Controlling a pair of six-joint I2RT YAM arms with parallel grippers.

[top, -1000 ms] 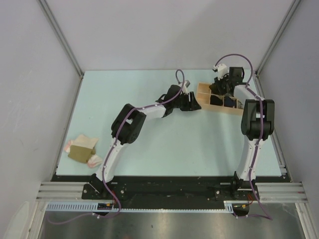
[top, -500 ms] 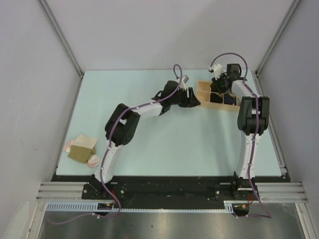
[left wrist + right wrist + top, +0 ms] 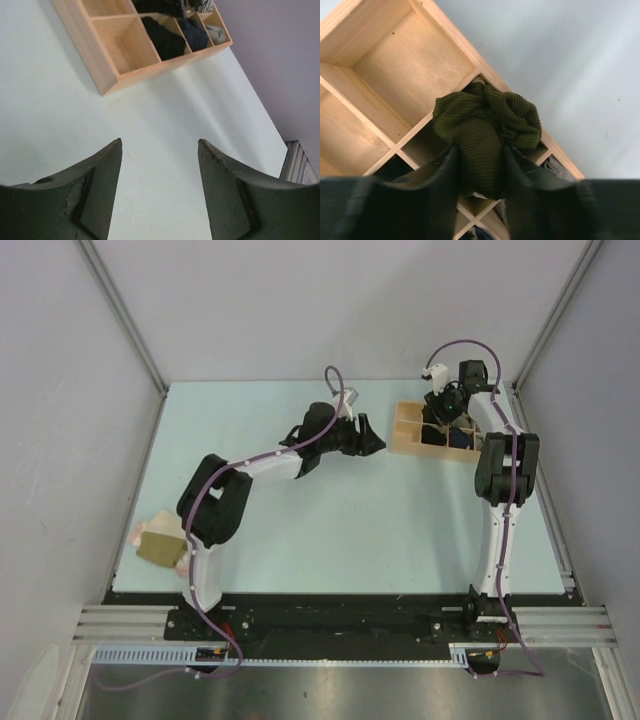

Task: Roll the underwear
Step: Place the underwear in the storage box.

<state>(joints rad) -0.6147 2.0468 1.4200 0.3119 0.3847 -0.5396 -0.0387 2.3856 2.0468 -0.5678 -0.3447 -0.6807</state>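
Note:
My right gripper (image 3: 479,150) is opening around a rolled dark olive green underwear (image 3: 485,125) over the light wooden tray (image 3: 395,55), above a compartment by the tray's edge. In the top view the right gripper (image 3: 445,410) is over the tray (image 3: 408,440). My left gripper (image 3: 160,145) is open and empty over bare table, a little left of the tray (image 3: 107,82); it also shows in the top view (image 3: 375,440). Dark and grey rolled underwear (image 3: 165,37) lie in tray compartments. More underwear, olive and pale pink (image 3: 158,545), lie at the table's near left.
Grey walls enclose the pale green table (image 3: 330,530) on three sides. The tray stands at the back right near the right wall. The left arm stretches across the table's middle (image 3: 260,465).
The left gripper has drawn back to the left, away from the tray. The right gripper has barely moved over the tray and is now opening around the olive underwear.

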